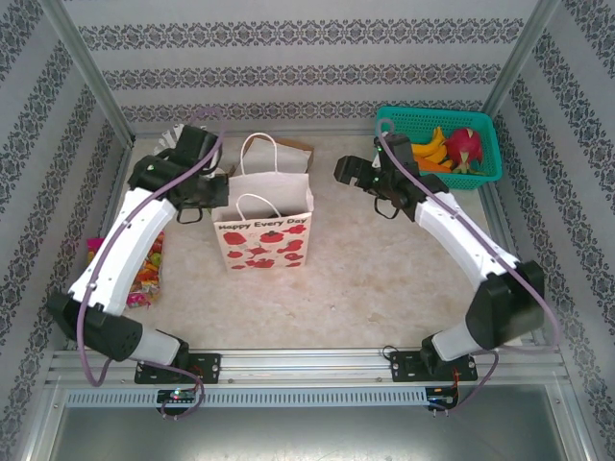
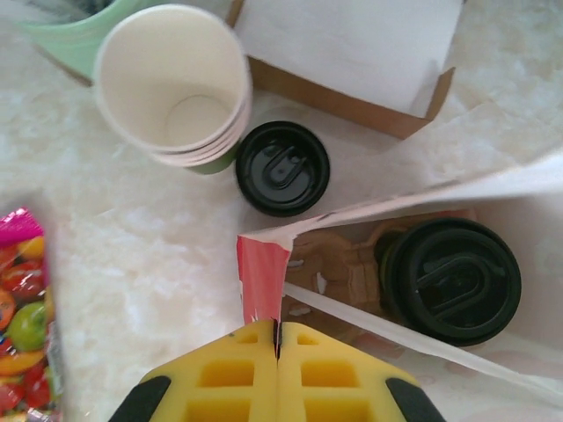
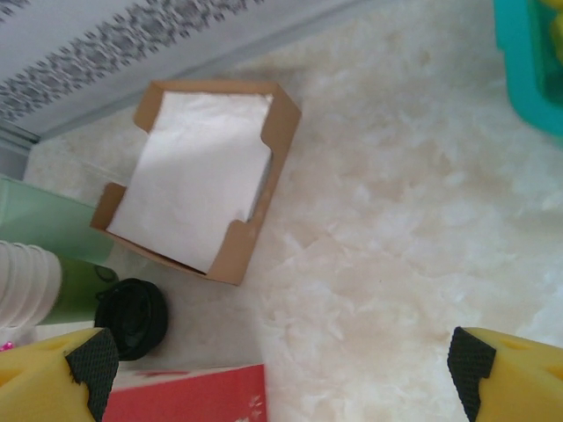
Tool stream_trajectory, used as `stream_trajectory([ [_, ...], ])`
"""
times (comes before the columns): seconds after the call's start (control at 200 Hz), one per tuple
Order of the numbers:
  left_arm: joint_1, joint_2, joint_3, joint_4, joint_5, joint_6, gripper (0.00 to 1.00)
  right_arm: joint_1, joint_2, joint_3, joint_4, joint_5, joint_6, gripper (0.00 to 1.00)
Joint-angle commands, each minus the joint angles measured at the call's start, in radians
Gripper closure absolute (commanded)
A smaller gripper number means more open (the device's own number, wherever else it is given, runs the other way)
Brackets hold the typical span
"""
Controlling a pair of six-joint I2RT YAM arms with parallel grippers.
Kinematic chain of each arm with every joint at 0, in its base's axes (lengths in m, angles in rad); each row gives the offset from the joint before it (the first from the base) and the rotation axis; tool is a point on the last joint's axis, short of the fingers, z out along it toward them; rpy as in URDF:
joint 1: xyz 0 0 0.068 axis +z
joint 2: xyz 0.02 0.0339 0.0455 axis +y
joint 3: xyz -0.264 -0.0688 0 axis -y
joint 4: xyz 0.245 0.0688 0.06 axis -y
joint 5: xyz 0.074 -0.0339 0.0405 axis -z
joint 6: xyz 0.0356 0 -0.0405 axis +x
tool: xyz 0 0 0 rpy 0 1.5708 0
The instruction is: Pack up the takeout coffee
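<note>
A takeout coffee, a green cup under a black lid, stands inside the paper bag, which is white with a red print. My left gripper is shut on the bag's left rim, at the bag's upper left corner in the top view. A loose black lid lies on the table behind the bag, also in the right wrist view. My right gripper hovers open to the right of the bag with nothing between its fingers.
A stack of lidless green cups touches the loose black lid. A brown box of white napkins lies behind the bag. A candy packet lies at the left. A teal basket of fruit stands at the back right.
</note>
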Motion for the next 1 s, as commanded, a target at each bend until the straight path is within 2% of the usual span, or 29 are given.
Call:
stream_trajectory([
  [0.0, 0.043, -0.071, -0.048, -0.056, 0.007, 0.046, 1.0, 0.033, 0.095, 0.063, 0.06, -0.039, 0.11, 0.06],
  [0.075, 0.075, -0.102, -0.076, -0.061, -0.024, 0.054, 1.0, 0.072, 0.189, 0.14, 0.03, -0.021, 0.116, 0.16],
  [0.195, 0.136, -0.139, -0.109, -0.051, -0.038, 0.059, 1.0, 0.121, 0.328, 0.225, 0.029, 0.042, 0.156, 0.23],
  [0.295, 0.162, -0.156, -0.13, -0.027, -0.018, 0.071, 1.0, 0.144, 0.423, 0.279, 0.061, 0.04, 0.204, 0.3],
  [0.43, 0.163, -0.166, -0.153, 0.005, 0.019, 0.082, 1.0, 0.184, 0.534, 0.377, 0.039, 0.091, 0.228, 0.34],
  [0.575, 0.164, -0.184, -0.184, 0.034, 0.023, 0.082, 1.0, 0.226, 0.629, 0.461, -0.017, 0.223, 0.256, 0.36],
  [0.794, 0.164, -0.205, -0.216, 0.057, 0.016, 0.097, 1.0, 0.249, 0.785, 0.65, -0.082, 0.265, 0.274, 0.47],
  [0.909, 0.164, -0.214, -0.227, 0.058, 0.027, 0.108, 1.0, 0.255, 0.827, 0.689, -0.087, 0.281, 0.279, 0.57],
  [0.999, 0.163, -0.219, -0.235, 0.064, 0.044, 0.111, 1.0, 0.258, 0.849, 0.71, -0.104, 0.288, 0.271, 0.6],
])
